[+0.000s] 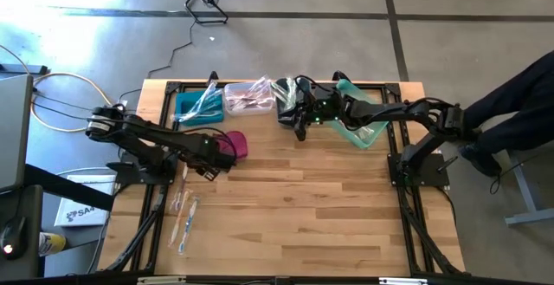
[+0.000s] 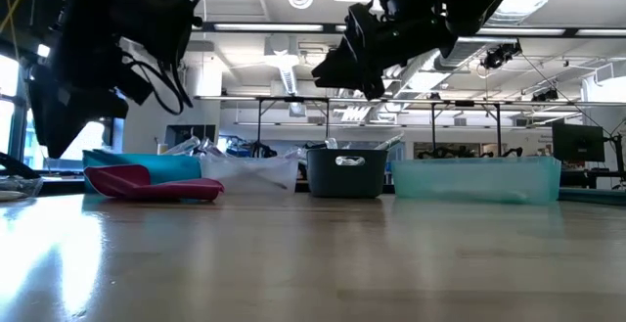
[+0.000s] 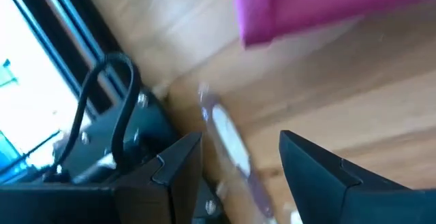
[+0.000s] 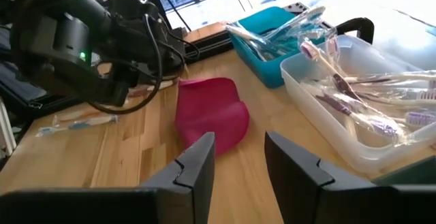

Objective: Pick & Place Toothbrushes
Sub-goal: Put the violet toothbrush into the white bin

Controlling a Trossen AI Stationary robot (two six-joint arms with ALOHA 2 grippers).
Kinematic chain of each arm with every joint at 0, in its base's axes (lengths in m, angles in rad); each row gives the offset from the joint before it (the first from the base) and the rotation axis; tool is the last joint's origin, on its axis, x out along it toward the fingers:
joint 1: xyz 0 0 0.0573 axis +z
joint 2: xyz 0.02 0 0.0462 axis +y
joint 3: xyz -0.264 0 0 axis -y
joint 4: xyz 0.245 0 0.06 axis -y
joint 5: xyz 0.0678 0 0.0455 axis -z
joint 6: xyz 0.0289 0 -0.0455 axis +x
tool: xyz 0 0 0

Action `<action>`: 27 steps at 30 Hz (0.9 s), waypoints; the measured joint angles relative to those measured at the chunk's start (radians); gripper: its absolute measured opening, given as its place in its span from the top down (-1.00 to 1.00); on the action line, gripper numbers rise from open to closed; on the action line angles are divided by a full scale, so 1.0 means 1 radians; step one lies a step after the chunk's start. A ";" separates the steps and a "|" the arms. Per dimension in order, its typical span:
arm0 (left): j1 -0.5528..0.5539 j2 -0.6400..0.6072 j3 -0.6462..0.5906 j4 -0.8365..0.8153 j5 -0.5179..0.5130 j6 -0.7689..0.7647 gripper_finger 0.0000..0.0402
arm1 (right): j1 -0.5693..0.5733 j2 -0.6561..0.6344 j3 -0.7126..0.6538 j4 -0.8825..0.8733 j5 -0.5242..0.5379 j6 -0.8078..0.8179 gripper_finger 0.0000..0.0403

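4 bins hold toothbrushes (image 4: 354, 91); both claws (image 3: 238, 173) (image 4: 238, 159) released, empty.

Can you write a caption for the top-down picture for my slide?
Left end effector open above loose toothbrushes; right end effector empty by the bins.

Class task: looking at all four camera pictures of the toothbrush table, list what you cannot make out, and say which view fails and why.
1. Contents of the dark bin: the low view shows mostly its wall; in the high view the right arm partly covers it.
2. The wrapped toothbrush under the left hand: blurred in the left wrist view.
3. Loose toothbrushes on the table: too small in the high view to make out in detail.
4. The person's legs: cut off by the picture's edge.
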 joint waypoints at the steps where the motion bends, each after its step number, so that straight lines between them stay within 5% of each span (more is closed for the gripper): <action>1: 0.000 0.006 0.000 -0.004 0.016 -0.002 0.07 | 0.000 0.000 0.000 -0.006 0.000 0.000 0.40; 11: 0.000 0.029 -0.003 -0.012 0.016 -0.018 0.11 | 0.000 0.001 0.000 -0.020 0.015 0.000 0.40; 22: 0.000 0.027 -0.004 -0.017 0.015 -0.027 0.91 | 0.007 0.001 0.000 -0.025 0.060 0.000 0.40; 27: 0.000 0.027 -0.007 -0.006 0.014 -0.063 0.95 | 0.007 0.001 0.000 -0.025 0.060 0.000 0.40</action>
